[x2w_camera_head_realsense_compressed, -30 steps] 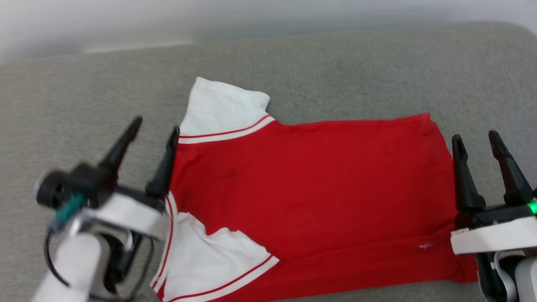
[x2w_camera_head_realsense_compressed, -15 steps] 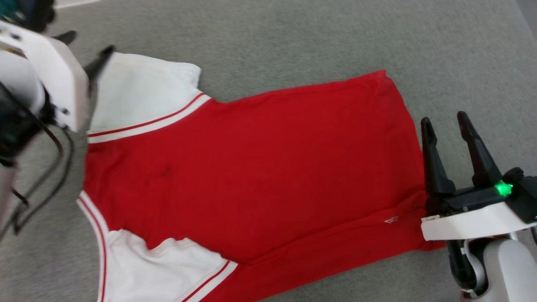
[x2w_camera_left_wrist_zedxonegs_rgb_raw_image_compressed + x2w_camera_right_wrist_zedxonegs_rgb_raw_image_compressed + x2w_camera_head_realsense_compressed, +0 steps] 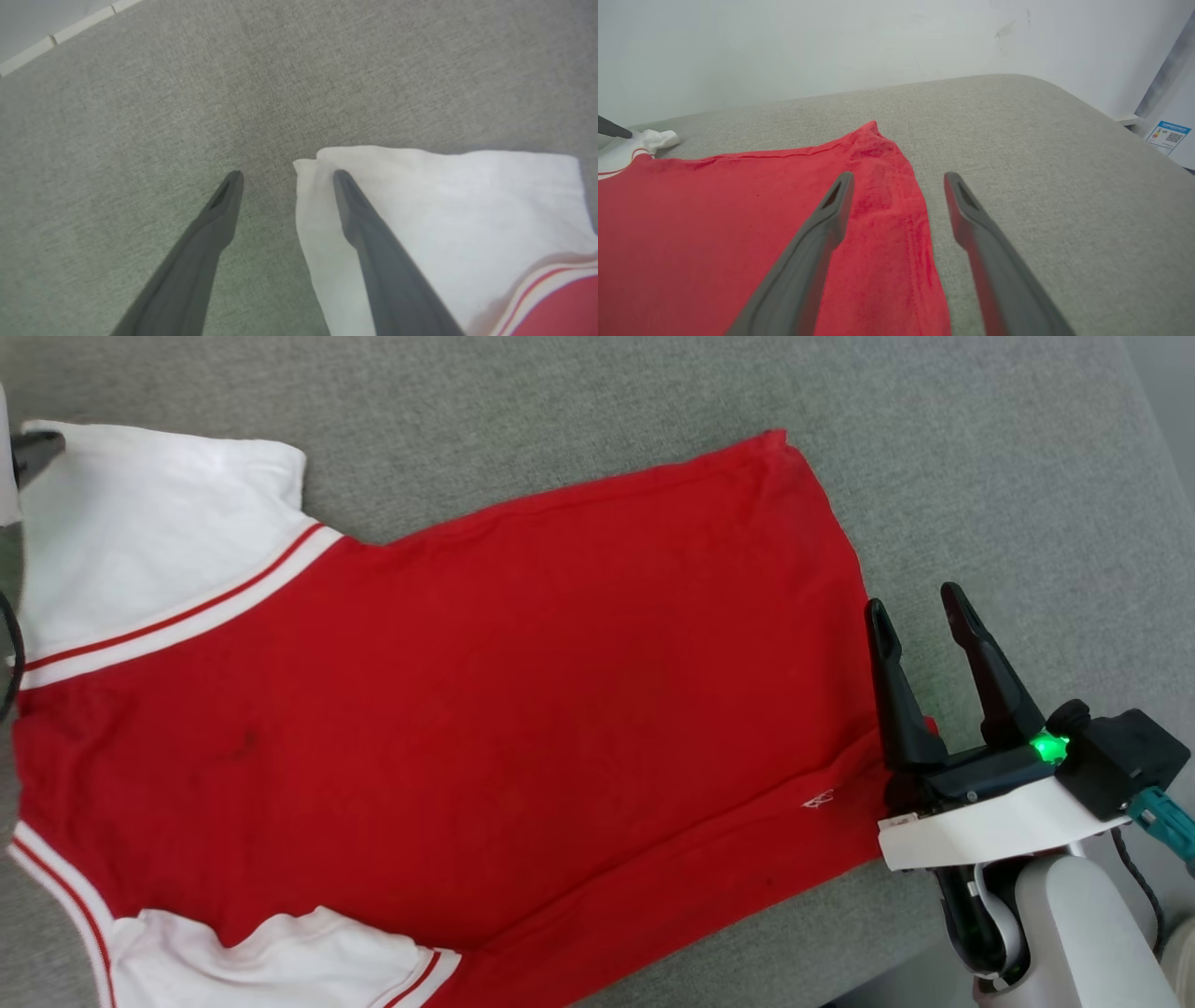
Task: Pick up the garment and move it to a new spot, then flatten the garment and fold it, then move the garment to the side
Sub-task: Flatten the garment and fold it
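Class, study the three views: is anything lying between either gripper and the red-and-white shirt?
Nothing visible does. The left gripper, open, straddles the white sleeve corner of the shirt; the right gripper, open, straddles the red hem edge.

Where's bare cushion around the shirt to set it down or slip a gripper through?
Bare grey cushion runs along the far edge of the shirt toward the wall, and right of the hem past the right gripper. More lies beyond the white sleeve, ahead of the left gripper. Crowded: the near edge, where only a thin strip shows.
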`<state>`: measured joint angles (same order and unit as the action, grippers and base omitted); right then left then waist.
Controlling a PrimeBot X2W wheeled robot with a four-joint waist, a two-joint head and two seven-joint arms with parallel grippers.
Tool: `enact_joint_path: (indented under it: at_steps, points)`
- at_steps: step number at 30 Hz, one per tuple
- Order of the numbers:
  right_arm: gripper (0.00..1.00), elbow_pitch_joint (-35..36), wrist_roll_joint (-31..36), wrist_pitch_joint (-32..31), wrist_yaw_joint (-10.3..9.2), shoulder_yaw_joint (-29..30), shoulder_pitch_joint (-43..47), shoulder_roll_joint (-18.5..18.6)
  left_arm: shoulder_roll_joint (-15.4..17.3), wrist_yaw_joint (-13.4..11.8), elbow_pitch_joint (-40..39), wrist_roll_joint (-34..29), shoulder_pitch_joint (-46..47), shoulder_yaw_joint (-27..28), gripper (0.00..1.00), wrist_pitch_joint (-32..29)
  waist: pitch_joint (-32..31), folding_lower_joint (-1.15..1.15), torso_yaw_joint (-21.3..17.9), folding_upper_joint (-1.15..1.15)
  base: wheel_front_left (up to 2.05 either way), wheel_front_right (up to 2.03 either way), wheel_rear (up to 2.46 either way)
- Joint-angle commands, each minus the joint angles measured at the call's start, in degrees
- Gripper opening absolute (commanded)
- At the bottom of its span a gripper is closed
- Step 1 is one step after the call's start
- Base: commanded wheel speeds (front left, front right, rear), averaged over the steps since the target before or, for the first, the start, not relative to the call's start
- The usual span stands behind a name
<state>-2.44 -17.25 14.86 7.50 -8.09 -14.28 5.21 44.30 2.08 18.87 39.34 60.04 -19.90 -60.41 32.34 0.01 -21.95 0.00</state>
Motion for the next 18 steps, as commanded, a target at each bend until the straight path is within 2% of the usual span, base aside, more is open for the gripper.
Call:
enact_joint_path:
  at_steps: [1, 6, 10, 11, 12, 13, 18]
  points:
    - [1.00, -0.2, 0.1, 0.3, -0.02, -0.3, -1.0, -0.5, -0.3, -1.2, 0.4, 0.6, -0.3, 0.0, 1.00, -1.6, 1.5, -0.01, -1.1, 0.00, 0.00, 0.00, 0.00]
    - [1.00, 0.1, 0.2, 0.4, -0.02, -0.4, -1.3, -0.9, 0.1, -2.1, 0.7, 1.9, -2.4, -0.6, 1.00, -5.4, 2.5, -0.01, -1.7, 0.00, 0.00, 0.00, 0.00]
    - [1.00, 0.2, 0.5, 0.4, -0.02, -0.1, -1.4, -1.1, 0.4, -1.3, 1.1, 3.3, -4.9, -1.9, 1.00, -8.8, 2.8, -0.01, -1.6, 0.00, 0.00, 0.00, 0.00]
    - [1.00, 0.2, 0.7, 0.4, -0.02, 0.0, -1.5, -1.2, 0.3, -1.1, 1.2, 3.9, -5.5, -1.9, 0.89, -9.4, 2.8, -0.01, -1.5, 0.00, 0.00, 0.00, 0.00]
    - [1.00, 0.1, 0.8, 0.4, -0.02, 0.2, -1.5, -1.2, 0.3, -1.1, 1.2, 4.3, -5.8, -1.9, 0.31, -9.9, 2.8, -0.01, -1.4, 0.00, 0.00, 0.00, 0.00]
    - [1.00, 0.0, 0.8, 0.4, -0.02, 0.3, -1.6, -1.2, 0.2, -1.1, 1.1, 4.5, -6.1, -1.9, 0.00, -9.9, 2.8, -0.01, -1.2, 0.00, 0.00, 0.00, 0.00]
    - [1.00, -0.7, 1.5, 0.4, -0.02, 0.7, -2.3, -1.1, -0.7, -0.5, 0.9, 4.8, -5.5, -0.9, 0.00, -5.6, 2.1, -0.01, -0.1, 0.00, 0.00, 0.00, 0.00]
